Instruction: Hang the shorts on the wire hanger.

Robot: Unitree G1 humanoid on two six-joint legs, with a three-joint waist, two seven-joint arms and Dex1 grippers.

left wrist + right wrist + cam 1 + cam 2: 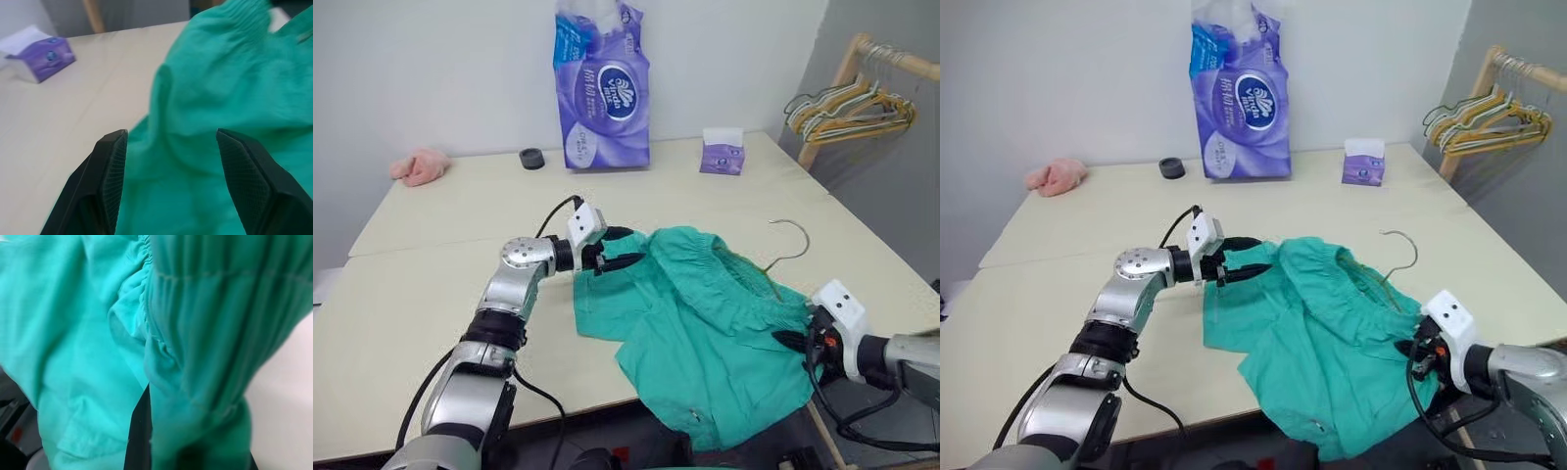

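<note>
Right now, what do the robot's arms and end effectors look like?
Both arms are shiny silver metal with black joint sections and loose black cables. The left end effector has a white block at the wrist and two black fingers with a fine crosshatched grip texture on their pads. The right end effector carries the same white block with small dark dots.

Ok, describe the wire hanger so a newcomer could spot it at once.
Start at the cream table and find the teal shorts spread near its front right edge. The wire hanger lies half inside their waistband, its curved hook poking out toward the table's right side. It is one thin wire with a silver-grey hook, lying flat, unlike the bunched hangers hanging on the wooden rack beyond the table.
</note>
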